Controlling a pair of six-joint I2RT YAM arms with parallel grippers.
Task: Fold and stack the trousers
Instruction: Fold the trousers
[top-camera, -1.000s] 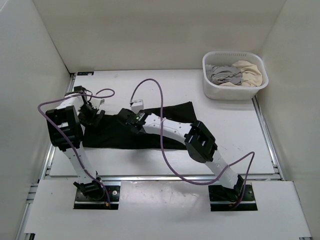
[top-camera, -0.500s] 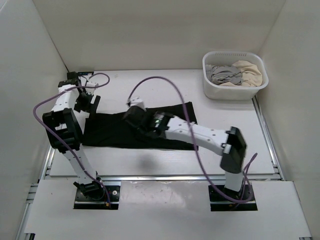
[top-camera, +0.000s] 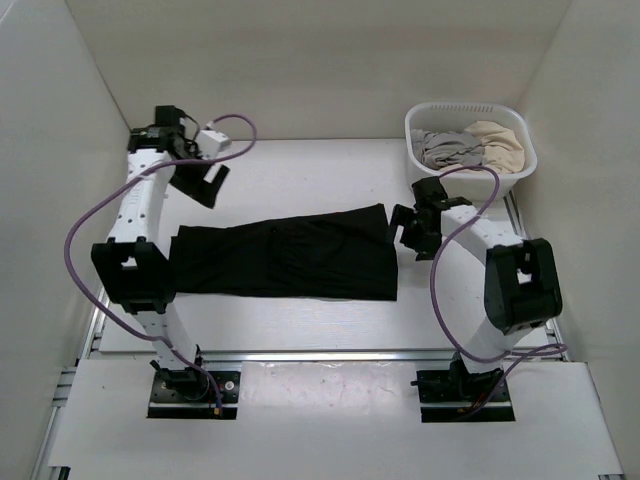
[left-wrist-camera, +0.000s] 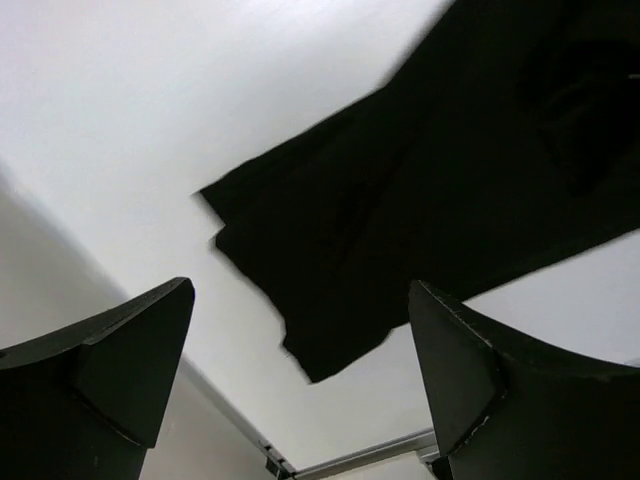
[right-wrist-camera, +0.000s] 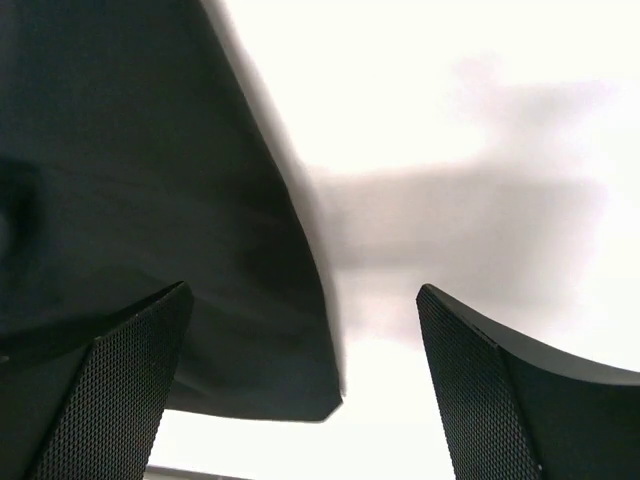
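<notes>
Find the trousers (top-camera: 285, 262) lying flat on the table (top-camera: 300, 175) as one long black strip, left of the basket (top-camera: 460, 183) and a little nearer the arm bases, with one end near the basket and the other well apart from it. Judging by that, fold across the length next. Take the end farthest from the basket by both corners, pinch cloth only, lift just clear of the table, and carry it over toward the basket end to lay edge on edge. Go slowly, given soft fabric likely to sag and drag its lower layer along. Smooth the wrinkles around the middle first. Note the left gripper (top-camera: 210, 190) raised above the table, well apart from the basket and behind the strip, near its far end: spread wide, empty, touching nothing. Note the right gripper (top-camera: 405, 232) between the basket and the strip's near end: likewise spread wide, nothing between the fingers (right-wrist-camera: 500, 390), cloth edge just beside them, contact impossible to tell.
</notes>
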